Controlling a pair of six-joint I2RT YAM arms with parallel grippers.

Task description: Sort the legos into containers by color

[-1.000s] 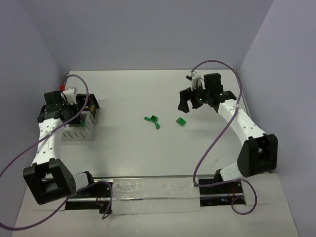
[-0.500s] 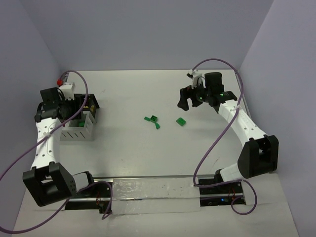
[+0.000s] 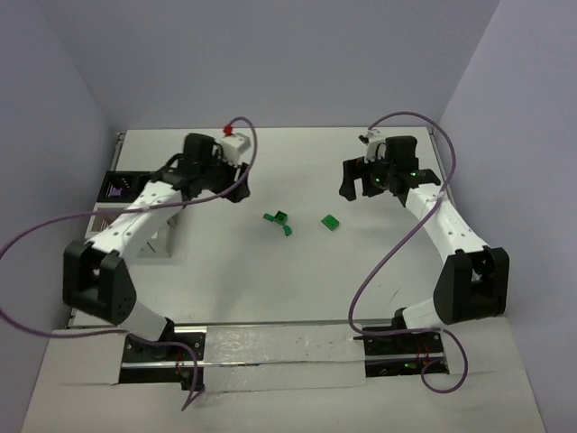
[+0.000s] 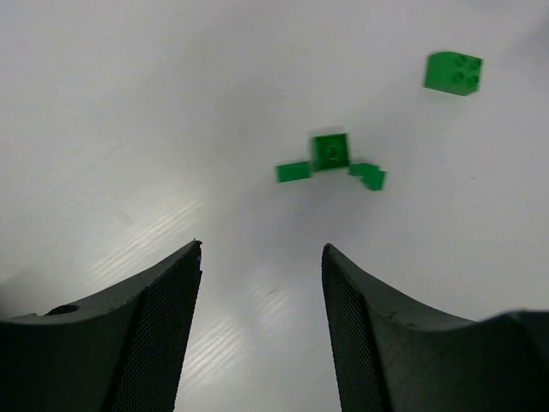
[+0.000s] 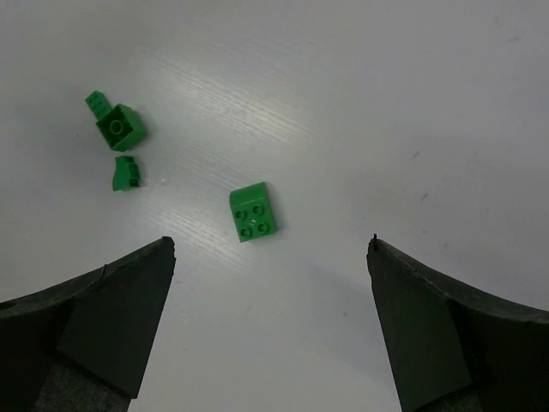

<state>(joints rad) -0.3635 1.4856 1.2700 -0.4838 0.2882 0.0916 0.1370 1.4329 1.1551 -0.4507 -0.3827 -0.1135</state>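
A small cluster of green legos (image 3: 279, 219) lies mid-table, with a single green square brick (image 3: 331, 222) to its right. My left gripper (image 3: 237, 188) is open and empty, hovering left of and behind the cluster. In the left wrist view (image 4: 262, 247) the cluster (image 4: 330, 153) and the brick (image 4: 453, 72) lie ahead of the fingers. My right gripper (image 3: 353, 187) is open and empty, behind and right of the brick. In the right wrist view (image 5: 271, 241) the brick (image 5: 254, 212) sits just beyond the fingertips and the cluster (image 5: 120, 127) farther left.
The black tray (image 3: 115, 187) with something purple in it sits at the far left. The white slatted box (image 3: 155, 240) stands in front of it, mostly hidden under my left arm. Walls enclose the table on three sides.
My left arm has swung from over the containers at the left to the table's middle, near the green legos. My right gripper has shifted slightly right.
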